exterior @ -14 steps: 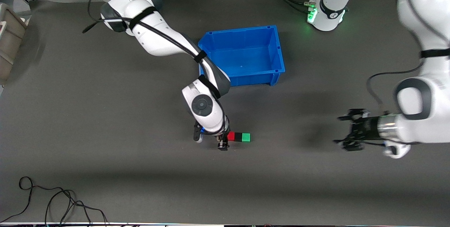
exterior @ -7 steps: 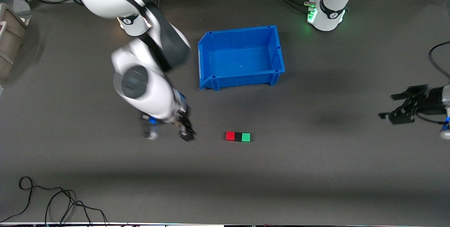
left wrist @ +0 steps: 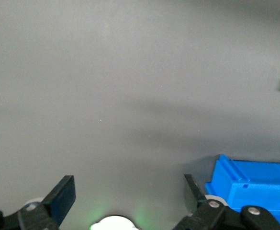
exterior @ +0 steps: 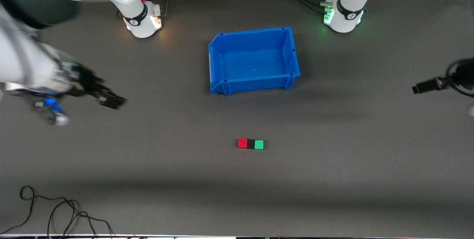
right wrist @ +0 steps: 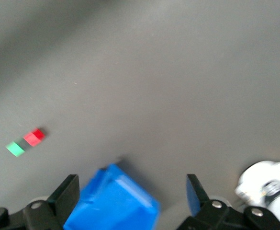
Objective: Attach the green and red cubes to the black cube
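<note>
On the mat, red cube [exterior: 242, 142], black cube [exterior: 251, 144], green cube [exterior: 259, 144] row runs end-to-end; both claws open.

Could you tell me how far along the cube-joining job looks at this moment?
It looks done: the red cube, black cube and green cube sit in one touching row. Nothing is in hand; the right end effector and left end effector are open near the table's ends. Nothing visible remains.

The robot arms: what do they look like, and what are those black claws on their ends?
Both arms are glossy white shells with dark grey joints. The right arm's base glows orange and carries a black cable; the left arm's base glows green. Each ends in a black two-finger gripper: the right gripper has blue fittings beside it, and the left gripper shows flat black fingers.
</note>
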You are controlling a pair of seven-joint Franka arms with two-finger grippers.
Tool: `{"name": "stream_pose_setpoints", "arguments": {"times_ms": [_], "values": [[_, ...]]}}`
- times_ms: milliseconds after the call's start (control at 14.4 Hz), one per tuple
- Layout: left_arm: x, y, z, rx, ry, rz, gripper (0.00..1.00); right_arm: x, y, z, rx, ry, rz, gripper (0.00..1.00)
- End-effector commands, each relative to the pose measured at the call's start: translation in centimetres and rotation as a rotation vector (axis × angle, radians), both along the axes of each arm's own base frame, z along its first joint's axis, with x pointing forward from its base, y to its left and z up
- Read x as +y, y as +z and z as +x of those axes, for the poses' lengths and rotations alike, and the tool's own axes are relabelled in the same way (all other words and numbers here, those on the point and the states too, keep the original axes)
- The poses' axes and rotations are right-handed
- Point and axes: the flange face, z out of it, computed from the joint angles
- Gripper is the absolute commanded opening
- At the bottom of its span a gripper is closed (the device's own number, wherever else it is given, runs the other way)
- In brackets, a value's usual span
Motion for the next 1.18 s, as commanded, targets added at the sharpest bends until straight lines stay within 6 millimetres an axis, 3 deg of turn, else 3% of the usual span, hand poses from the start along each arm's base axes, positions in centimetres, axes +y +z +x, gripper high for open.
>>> {"name": "stream_pose_setpoints", "arguments": {"times_ms": [0,279,418,557,1114], "values": [[-1.8,1.7,-1.1,-0.034,-0.085,0.028,1.0,-6.8,-0.2,-1.6,-0.012,0.301,0.008,0.94],[-2.7,2.0,-0.6,-0.131,-0.107,-0.073,1.0,-12.2,-1.0,-0.9,-0.093,0.49,-0.025,0.91],[-3.0,2.3,-0.8,-0.138,-0.116,-0.073,1.0,-13.6,-1.8,-1.6,-0.16,0.516,-0.025,0.97],[-2.7,2.2,-0.7,-0.138,-0.115,-0.06,1.0,-13.7,-2.2,-2.4,-0.173,0.517,-0.02,0.99],[-2.2,2.5,-0.6,-0.147,-0.141,-0.017,1.0,-12.6,-2.5,-2.7,-0.164,0.525,-0.018,1.0]]}}
